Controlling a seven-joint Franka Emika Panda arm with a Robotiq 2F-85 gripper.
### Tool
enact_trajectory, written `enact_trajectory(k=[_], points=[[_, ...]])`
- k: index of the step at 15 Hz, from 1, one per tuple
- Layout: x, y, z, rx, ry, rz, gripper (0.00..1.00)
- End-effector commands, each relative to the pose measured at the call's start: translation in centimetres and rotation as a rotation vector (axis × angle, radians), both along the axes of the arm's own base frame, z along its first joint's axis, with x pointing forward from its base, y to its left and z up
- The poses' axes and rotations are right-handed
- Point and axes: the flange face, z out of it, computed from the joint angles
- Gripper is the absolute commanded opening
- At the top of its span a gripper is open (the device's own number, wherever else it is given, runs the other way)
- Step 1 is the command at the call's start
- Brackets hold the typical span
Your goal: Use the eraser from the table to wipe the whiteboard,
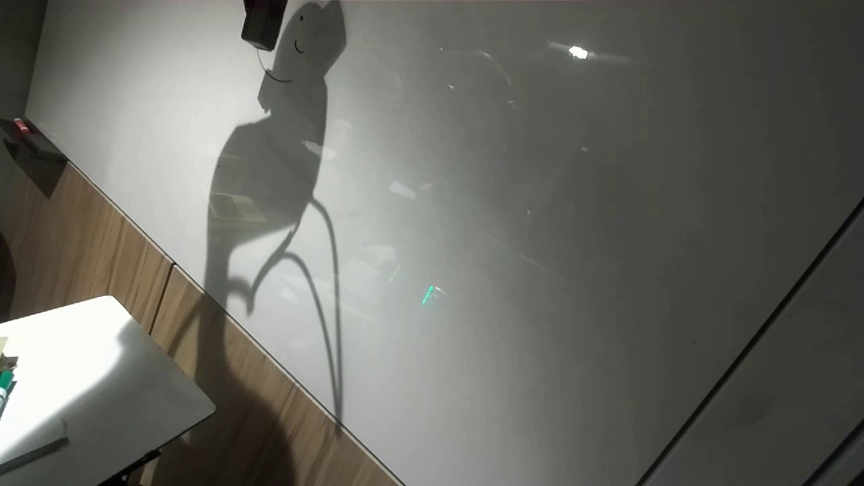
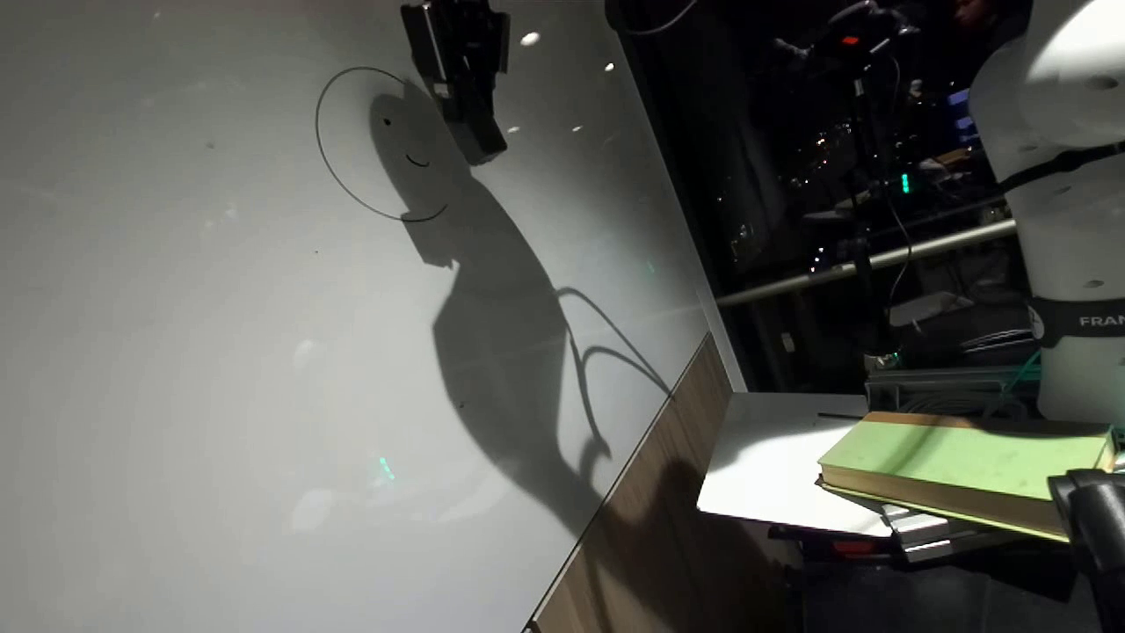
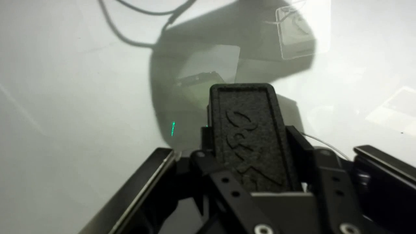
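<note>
In the wrist view, a black Robotiq gripper (image 3: 253, 139) is reaching in from the bottom edge, its two fingers (image 3: 300, 143) clamping the long sides of a dark grey eraser (image 3: 248, 113). Script-like lines are running along the eraser's near face, and its far end is jutting past the fingertips. Beyond it, a glossy whiteboard (image 3: 65, 91) is carrying a broad shadow (image 3: 260, 35) and pale reflections.

In an exterior view, the eraser's dark end is poking down from the top edge in front of the whiteboard, just beside a smiling face doodle (image 1: 299, 49). At lower left, a white table (image 1: 81, 371) is standing near wood-grain panelling (image 1: 101, 223), and farther up a small red item (image 1: 21, 125) is resting on a dark ledge (image 1: 46, 147).

In an exterior view, the gripper is hanging down from the top edge, holding the eraser just right of the doodle; the circle's lower end is stopping short of the eraser. Whether eraser and whiteboard are touching cannot be told. The shadow is stretching down to the panelling. At right, a green-covered book (image 2: 949, 453) is overlapping the table in sight, and a white Franka arm (image 2: 1077, 211) is rising behind it.
</note>
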Motion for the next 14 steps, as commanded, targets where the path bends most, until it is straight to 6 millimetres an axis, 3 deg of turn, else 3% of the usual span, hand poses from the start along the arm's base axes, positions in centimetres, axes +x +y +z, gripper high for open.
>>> enact_trajectory(k=[1,7,14], points=[[2.2,0.8,1.4,0.017,-0.048,0.015,0.31],[4.0,0.0,4.3,0.034,-0.164,0.055,0.31],[4.6,0.0,4.3,0.026,-0.196,0.067,0.31]])
